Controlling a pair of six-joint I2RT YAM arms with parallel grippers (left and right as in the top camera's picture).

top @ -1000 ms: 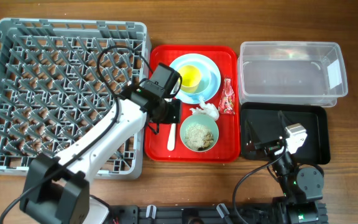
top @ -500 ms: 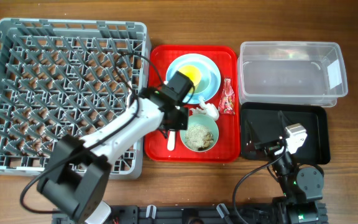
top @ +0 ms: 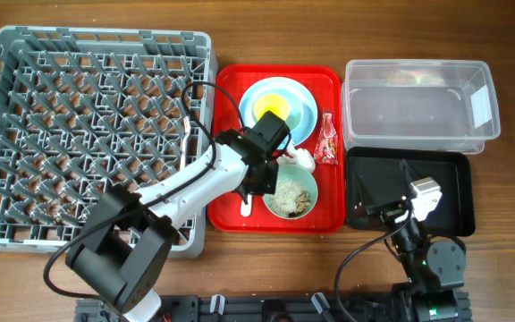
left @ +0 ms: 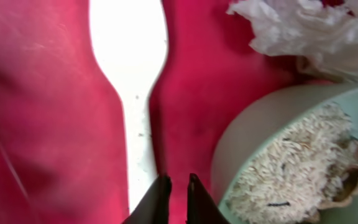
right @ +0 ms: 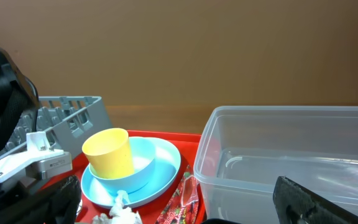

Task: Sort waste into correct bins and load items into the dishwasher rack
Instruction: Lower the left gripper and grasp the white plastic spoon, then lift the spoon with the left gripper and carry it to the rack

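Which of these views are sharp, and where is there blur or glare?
Overhead: sharp and evenly lit, with faint glare on the clear tub. Left wrist: very close and soft, the white utensil handle blown out, the rice crisper. Right wrist: the yellow cup is in focus, its own dark fingers blurred at the bottom edge.

Wooden table (top: 275, 36), grey rack (top: 105, 37), red tray (top: 231, 89) (centre), clear tub (top: 409, 107), black tray (top: 454, 188)

Narrow gap btwn utensil handle (left: 138, 149) & bowl (left: 247, 137).
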